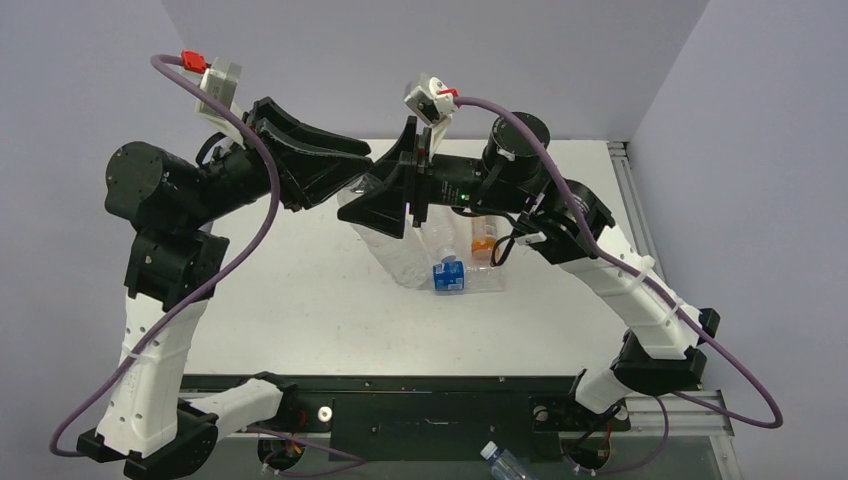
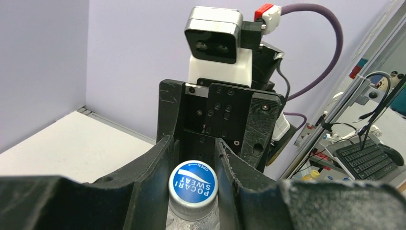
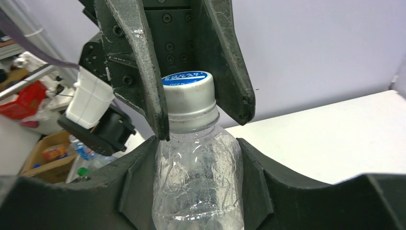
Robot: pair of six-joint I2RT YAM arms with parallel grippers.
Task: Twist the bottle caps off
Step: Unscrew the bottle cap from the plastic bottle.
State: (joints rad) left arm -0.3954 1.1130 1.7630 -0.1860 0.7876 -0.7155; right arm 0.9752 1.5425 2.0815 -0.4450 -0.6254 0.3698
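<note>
You've got L tool (image 2: pixel 194 143) pinching cap (image 2: pixel 193 184), still on bottle (image 3: pixel 196 182); R tool (image 3: pixel 196 143) clamps bottle below cap. Twist-off looks pending.

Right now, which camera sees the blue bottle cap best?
The right wrist camera: the cap shows whole, blue top and ridged pale side, squeezed between the left gripper's fingers. The left wrist camera shows mostly its blue top, face-on. In the top view, it's hidden.
</note>
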